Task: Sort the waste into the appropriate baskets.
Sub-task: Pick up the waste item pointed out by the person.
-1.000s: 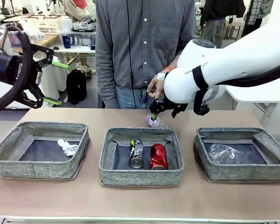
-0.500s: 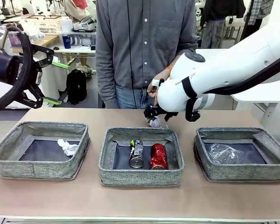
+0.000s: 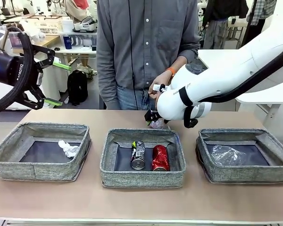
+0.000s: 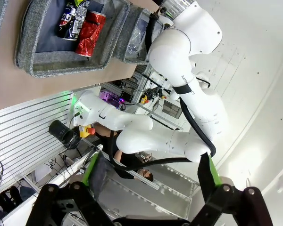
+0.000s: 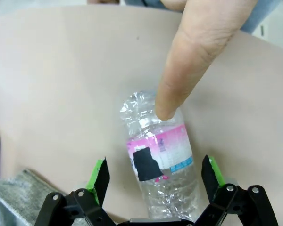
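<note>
Front view: the right gripper (image 3: 153,118) hangs open behind the middle basket (image 3: 142,178), over the pink-labelled bottle (image 3: 157,124); the left gripper (image 3: 43,75) waits raised, open.

Right wrist view: the bottle lies on the table (image 5: 47,70) between the spread fingers, the person's finger (image 5: 188,61) touching it. Best to descend centred and close across the label once that finger clears.

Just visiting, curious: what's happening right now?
Right claw open, straddling pink-labelled bottle on table. Left claw open, raised aside. Person's finger pressing on the bottle, in the way.
</note>
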Controlling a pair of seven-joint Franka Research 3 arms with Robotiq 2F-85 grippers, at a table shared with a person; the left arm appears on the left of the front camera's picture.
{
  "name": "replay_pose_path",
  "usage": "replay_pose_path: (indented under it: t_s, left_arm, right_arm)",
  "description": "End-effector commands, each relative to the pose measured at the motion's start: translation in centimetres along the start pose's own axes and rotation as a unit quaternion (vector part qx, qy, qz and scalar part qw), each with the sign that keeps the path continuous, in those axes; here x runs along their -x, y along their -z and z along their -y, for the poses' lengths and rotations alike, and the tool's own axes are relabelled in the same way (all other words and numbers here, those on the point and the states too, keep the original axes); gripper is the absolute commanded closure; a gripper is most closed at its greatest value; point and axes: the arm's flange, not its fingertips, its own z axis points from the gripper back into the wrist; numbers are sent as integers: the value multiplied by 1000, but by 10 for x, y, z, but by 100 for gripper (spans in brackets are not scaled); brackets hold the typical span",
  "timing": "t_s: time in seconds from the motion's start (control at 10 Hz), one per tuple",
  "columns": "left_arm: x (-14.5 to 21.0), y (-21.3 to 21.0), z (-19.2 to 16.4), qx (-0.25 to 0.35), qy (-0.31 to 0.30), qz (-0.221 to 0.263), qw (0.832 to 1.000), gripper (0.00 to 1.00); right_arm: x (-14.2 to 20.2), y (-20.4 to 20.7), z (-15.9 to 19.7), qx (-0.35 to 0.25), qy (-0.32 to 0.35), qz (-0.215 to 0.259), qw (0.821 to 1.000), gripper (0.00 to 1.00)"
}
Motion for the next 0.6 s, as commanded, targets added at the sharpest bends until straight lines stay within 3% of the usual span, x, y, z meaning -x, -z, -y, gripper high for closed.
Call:
replay_pose_path:
  t_s: [0.0, 0.2, 0.5]
  left_arm:
    - [1, 1, 4, 10, -2, -3, 1000, 0]
    - [1, 1, 4, 10, -2, -3, 1000, 0]
    - [1, 1, 4, 10, -2, -3, 1000, 0]
  right_arm:
    - [-3, -3, 4, -4, -7, 17, 1000, 0]
    - [-2, -2, 4, 0, -1, 16, 1000, 0]
    - [-2, -1, 3, 12, 5, 16, 1000, 89]
